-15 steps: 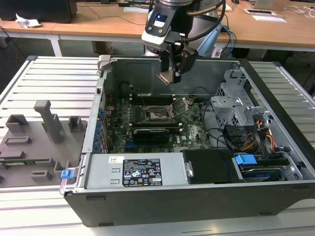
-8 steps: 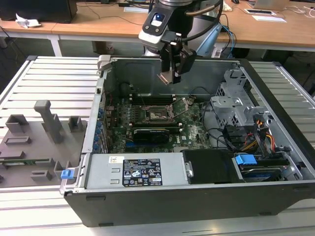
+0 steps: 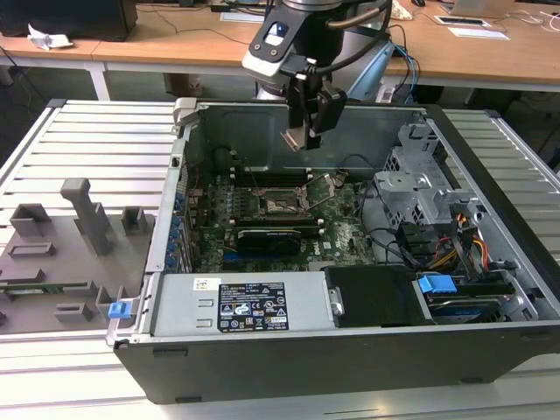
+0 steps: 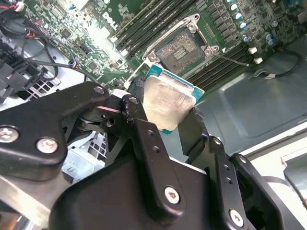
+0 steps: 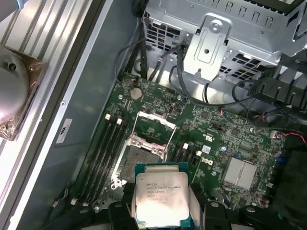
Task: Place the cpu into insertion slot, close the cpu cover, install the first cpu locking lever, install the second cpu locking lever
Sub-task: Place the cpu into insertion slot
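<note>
One end effector (image 3: 304, 136) grips the cpu (image 4: 168, 103) above the open computer case (image 3: 289, 367) on a slatted table (image 3: 87, 131).

Cpu (image 4: 165, 103): dull silver top, blotchy and worn, with a teal-green border. Faint dark print lines cross the cpu (image 5: 160, 199) in the first wrist view.
Gripper (image 4: 165, 110): matte black, silver screw heads.
Insertion slot (image 4: 181, 49): dark pin field, silver rim.
Motherboard (image 3: 343, 229): green, speckled with small black and silver parts.
Case (image 3: 262, 372): dark grey outside, paler grey inside.
Clip (image 3: 436, 284): bright blue.
Wire bundle (image 3: 472, 245): orange, yellow, black.
Table (image 3: 87, 140): pale grey, ribbed in stripes.
Desk (image 3: 175, 39): light wood.
</note>
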Motion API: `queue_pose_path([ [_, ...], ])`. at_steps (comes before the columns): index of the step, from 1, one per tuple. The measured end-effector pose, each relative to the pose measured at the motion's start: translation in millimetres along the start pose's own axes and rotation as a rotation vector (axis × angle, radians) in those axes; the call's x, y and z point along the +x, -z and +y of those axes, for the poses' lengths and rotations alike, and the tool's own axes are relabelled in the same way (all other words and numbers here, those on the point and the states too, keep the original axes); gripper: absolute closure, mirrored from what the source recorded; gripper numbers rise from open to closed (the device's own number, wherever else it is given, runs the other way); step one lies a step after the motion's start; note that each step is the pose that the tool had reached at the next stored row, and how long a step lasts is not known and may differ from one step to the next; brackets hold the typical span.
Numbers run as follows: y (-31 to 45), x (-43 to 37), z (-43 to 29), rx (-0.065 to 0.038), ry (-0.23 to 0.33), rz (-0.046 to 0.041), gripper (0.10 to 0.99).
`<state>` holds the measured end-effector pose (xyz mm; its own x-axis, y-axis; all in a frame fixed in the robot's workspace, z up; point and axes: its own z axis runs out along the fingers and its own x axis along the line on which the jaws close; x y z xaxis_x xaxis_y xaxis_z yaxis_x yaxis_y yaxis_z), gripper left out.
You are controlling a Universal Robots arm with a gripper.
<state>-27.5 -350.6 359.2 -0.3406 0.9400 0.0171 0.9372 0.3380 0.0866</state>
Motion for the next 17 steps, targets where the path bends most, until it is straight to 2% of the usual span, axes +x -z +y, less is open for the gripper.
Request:
queue_pose_path([
  [10, -0.5, 0.0, 0.0, -0.001, -0.092, -0.0105, 0.557],
  [17, -1.8, 0.0, -0.1, -0.002, -0.186, -0.019, 0.557],
])
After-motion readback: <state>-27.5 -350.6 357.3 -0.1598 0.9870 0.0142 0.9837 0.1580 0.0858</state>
